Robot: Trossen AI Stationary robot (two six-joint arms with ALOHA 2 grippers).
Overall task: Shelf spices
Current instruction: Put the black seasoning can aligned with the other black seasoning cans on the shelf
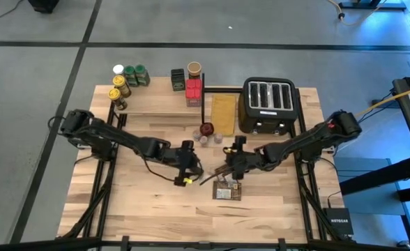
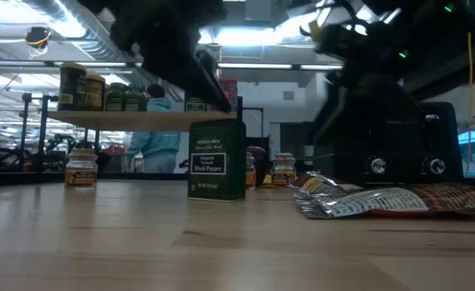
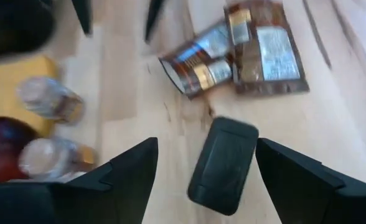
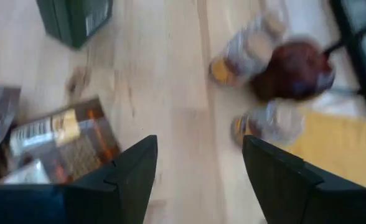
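A dark green black-pepper tin (image 2: 217, 159) stands upright on the table. My left gripper (image 1: 193, 173) is open above it, and in the left wrist view the tin's top (image 3: 223, 163) lies between the two fingers, apart from both. My right gripper (image 1: 228, 166) is open and empty over the table, beside flat brown packets (image 1: 226, 189) that lie flat on the tabletop. Three small jars (image 1: 205, 139) stand near a dark red knob (image 1: 206, 128). The shelf (image 1: 156, 101) at the far left holds several jars, a tin and red boxes (image 1: 193, 91).
A black toaster (image 1: 270, 104) stands at the far right, with a tan-yellow board (image 1: 224, 113) beside it. The packets (image 3: 258, 50) lie just to the right of the tin. The near half of the tabletop (image 1: 156, 216) is bare wood. A person shows in the room behind the table (image 2: 153, 141).
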